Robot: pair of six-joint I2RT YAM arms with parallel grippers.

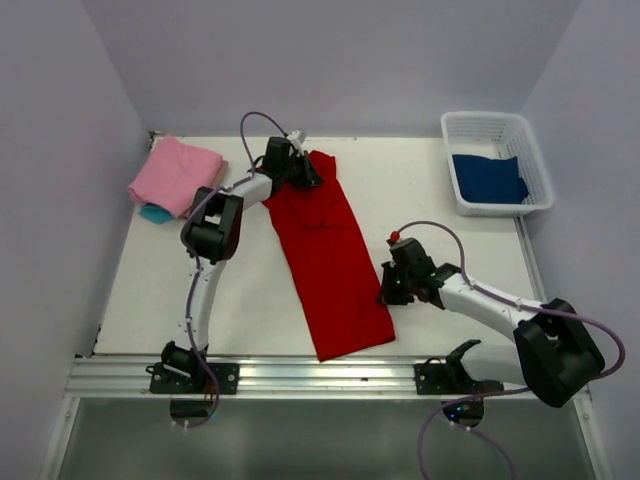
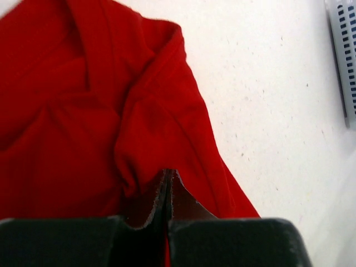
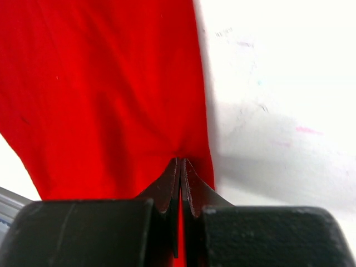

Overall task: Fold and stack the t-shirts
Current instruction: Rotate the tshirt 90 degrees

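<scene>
We see a bright red t-shirt [image 1: 330, 260] lying as a long, narrow folded strip on the white table [image 1: 200, 290]. The left claw [image 2: 168, 181] is pinched tight on a bunched fold at the strip's far end, with cloth ahead and to its left. The right claw [image 3: 181, 167] is clamped on the strip's right edge nearer the arm bases, with bare table to its right. We judge the fabric light, limp and apt to sag, so it is best pinched at edges through every layer. Left of the left claw, a pink t-shirt [image 1: 178, 175] rests on a turquoise one [image 1: 153, 213]. Beyond the right claw, a dark blue t-shirt [image 1: 488, 178] lies in a white mesh basket [image 1: 535, 165].
</scene>
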